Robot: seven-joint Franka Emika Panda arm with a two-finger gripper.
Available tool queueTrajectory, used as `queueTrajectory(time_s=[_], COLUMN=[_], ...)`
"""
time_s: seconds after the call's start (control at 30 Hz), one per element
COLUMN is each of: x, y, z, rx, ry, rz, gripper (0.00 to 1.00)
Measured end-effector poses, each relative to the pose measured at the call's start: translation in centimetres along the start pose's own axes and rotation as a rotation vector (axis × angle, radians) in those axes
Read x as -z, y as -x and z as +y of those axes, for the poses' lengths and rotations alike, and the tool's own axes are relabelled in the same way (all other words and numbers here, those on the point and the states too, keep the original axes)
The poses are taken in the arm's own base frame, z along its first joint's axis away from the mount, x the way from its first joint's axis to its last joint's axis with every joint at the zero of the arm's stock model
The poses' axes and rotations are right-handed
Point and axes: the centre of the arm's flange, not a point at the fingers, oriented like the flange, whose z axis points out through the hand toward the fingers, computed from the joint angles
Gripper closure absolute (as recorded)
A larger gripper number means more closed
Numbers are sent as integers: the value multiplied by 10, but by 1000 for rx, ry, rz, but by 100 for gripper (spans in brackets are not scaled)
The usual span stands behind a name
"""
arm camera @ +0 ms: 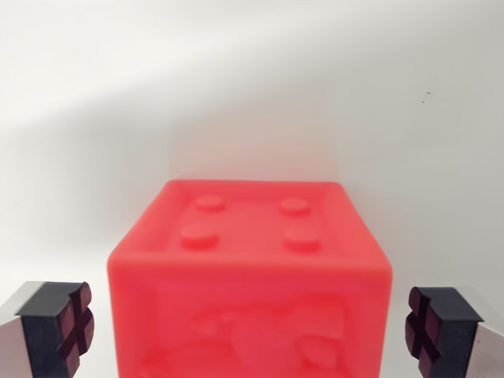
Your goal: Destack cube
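We see a red cube (250, 276) in the middle of the wrist view, close to the camera and a little blurred. Its top face carries four round studs, and its front face has a relief figure (we cannot tell what it shows). The gripper (250, 335) is spread wide: one fingertip (75, 327) stands at the wrist view's left of the cube and the other at the wrist view's right, both apart from its sides, not touching. Each pad is dark with a cross pattern. Around the cube we see only a plain white surface (252, 94). Whether another cube is under the red one, we cannot tell.
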Motion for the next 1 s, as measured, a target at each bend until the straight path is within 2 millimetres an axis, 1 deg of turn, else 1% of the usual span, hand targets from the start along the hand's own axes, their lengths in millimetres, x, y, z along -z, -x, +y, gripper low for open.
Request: queueTrajectory(time_s=[0.27,0.5,1.0], x=[19,41,102], y=[0,0,0], z=[0,0,0], rx=[0,0,0], ry=[0,-1,-1], rz=[1,2,4], gripper=[0,0,0])
